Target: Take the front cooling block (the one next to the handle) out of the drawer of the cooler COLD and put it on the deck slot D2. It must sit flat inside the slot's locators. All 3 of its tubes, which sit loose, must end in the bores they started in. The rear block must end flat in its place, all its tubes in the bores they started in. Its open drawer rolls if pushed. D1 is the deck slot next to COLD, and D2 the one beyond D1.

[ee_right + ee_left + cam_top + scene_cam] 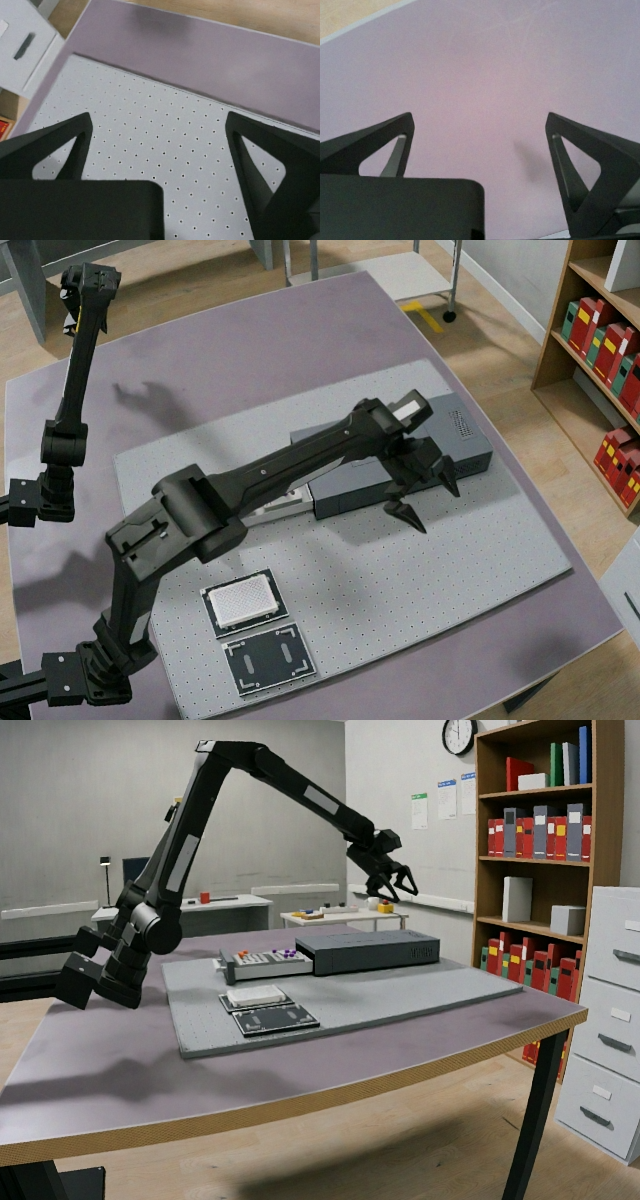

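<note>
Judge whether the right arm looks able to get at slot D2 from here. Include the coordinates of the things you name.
Probably yes: D2 (268,659) (275,1020) bears nothing, and the right gripper (442,514) (407,896) (158,119) is open and holds nothing, though it would have to swing back toward its base.

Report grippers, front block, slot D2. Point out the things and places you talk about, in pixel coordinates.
Both grippers (421,513) (407,896) (480,116) (159,116) open, empty. Front light-grey block with orange-topped tubes (251,959) in open drawer. Flat black slot D2 (268,659) (275,1020) unoccupied.
</note>
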Available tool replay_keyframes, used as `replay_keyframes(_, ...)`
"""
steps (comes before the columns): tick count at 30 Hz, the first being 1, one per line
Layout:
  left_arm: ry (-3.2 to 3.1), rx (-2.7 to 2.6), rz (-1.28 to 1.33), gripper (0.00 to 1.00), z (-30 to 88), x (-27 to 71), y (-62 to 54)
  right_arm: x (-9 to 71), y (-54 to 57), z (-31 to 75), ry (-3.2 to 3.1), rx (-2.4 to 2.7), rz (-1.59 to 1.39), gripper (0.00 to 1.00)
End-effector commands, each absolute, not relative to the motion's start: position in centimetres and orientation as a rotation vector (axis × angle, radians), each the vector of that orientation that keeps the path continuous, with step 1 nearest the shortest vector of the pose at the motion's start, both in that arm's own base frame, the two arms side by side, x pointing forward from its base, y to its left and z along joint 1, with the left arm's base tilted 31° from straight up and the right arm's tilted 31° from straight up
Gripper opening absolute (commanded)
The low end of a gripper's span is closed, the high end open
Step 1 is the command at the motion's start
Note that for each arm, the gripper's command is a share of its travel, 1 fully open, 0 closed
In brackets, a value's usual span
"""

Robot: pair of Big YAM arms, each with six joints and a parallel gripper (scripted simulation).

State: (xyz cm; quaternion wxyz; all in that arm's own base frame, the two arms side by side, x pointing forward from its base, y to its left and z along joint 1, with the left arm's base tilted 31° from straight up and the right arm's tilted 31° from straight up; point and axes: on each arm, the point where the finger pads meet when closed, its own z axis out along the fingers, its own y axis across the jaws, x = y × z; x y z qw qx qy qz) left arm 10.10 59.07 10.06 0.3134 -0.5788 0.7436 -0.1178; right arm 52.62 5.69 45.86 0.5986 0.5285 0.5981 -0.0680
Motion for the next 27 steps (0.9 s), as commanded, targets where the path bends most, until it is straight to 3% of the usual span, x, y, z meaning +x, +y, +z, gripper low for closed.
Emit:
replay_keyframes(1,1.949,-1.516,-0.279,1.00,11.2,9.5,59.7,52.3,5.7,47.1,1.368,1.230,-0.134,1.00)
replay_keyframes(18,1.949,-1.516,-0.279,1.00,11.2,9.5,59.7,52.3,5.7,47.1,1.368,1.230,-0.134,1.00)
replay_keyframes(27,2.054,-1.270,-0.231,1.00,12.2,12.0,55.0,48.0,4.8,41.9,1.393,1.264,-0.094,1.00)
